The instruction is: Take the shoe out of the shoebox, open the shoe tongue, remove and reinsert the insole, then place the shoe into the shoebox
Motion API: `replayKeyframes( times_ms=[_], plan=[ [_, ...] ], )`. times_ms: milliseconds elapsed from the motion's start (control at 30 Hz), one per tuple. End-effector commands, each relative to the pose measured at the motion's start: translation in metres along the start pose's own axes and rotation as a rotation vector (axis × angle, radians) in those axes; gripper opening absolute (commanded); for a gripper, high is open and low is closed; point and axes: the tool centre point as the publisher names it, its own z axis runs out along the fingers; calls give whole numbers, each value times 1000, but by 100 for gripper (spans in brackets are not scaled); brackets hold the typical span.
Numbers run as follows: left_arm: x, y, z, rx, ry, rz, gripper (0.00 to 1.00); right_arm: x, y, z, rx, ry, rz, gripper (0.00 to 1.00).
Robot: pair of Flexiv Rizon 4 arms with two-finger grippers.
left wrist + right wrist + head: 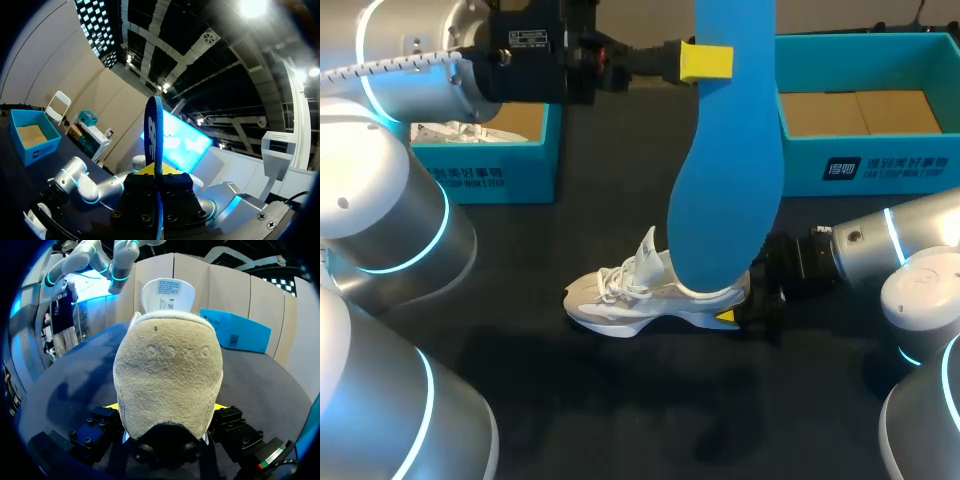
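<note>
The left gripper is high over the table and is clamped on the blue insole, which hangs down. Only one of its yellow tips shows in the head view. In the left wrist view the insole is seen from its edge, pressed between the fingers of the left gripper. The upper end of the insole is cut off. Its lower end covers the opening of the white shoe, so I cannot tell if it is inside the shoe or only in front of it.

The shoe stands on the table between the two teal boxes, its tongue pulled up. The right gripper grips its heel. In the right wrist view the heel hides most of the fingers, and only thin yellow edges touch it on both sides.

The left box is partly hidden by the arm, and something white lies in it. The right box shows a cardboard bottom.
</note>
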Motion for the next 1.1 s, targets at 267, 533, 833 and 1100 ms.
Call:
replayKeyframes(
  times_ms=[267,533,833,1100],
  plan=[
    [1,2,0,2,-2,-1,0,0,1,0,5,0,0,0],
    [1,2,0,2,-2,-1,0,0,1,0,5,0,0,87],
    [1,2,0,2,-2,-1,0,0,1,0,5,0,0,100],
    [1,2,0,2,-2,-1,0,2,3,-2,28,-10,-2,100]
  ],
)
